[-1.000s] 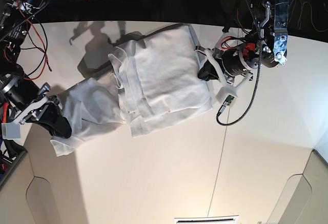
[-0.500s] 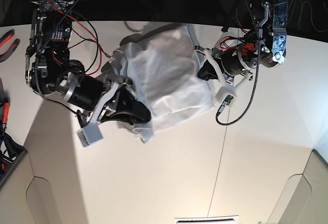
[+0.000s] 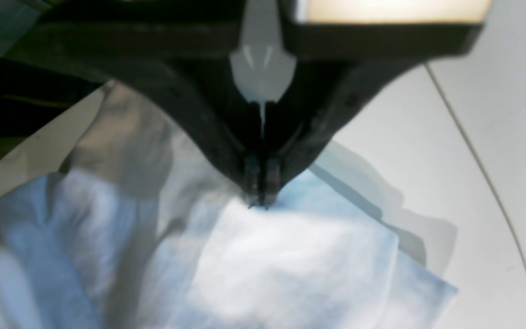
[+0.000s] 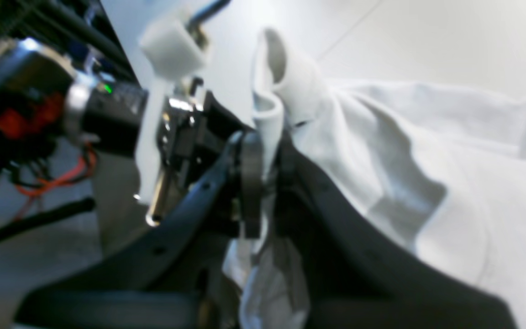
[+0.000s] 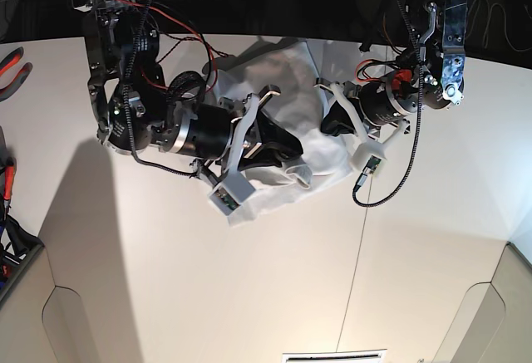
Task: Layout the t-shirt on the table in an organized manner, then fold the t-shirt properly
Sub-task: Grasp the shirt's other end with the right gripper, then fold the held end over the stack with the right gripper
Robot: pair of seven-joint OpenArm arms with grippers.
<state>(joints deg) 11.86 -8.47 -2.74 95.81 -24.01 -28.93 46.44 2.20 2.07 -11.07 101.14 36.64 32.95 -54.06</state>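
Observation:
The white t-shirt [image 5: 287,68] lies bunched and doubled over at the far middle of the table [image 5: 249,280]. My right gripper [image 5: 293,166] hangs over the shirt's near edge. In the right wrist view that gripper [image 4: 263,160] is shut on a raised fold of the t-shirt [image 4: 427,192], with a loop of cloth standing above its fingers [image 4: 250,183]. My left gripper [image 5: 332,122] sits at the shirt's right side. The left wrist view shows this gripper [image 3: 259,201] shut on the top layer of the t-shirt [image 3: 290,265]. Much of the shirt is hidden under my right arm.
A thin dark seam [image 5: 358,247] runs down the table right of the shirt. A cable with a small green board [image 5: 367,166] dangles from my left arm. Red-handled pliers [image 5: 12,60] lie at the left edge. Wires crowd the dark far edge.
My right arm has swept from the table's left side to the middle, carrying its part of the shirt over the rest. My left arm has stayed put.

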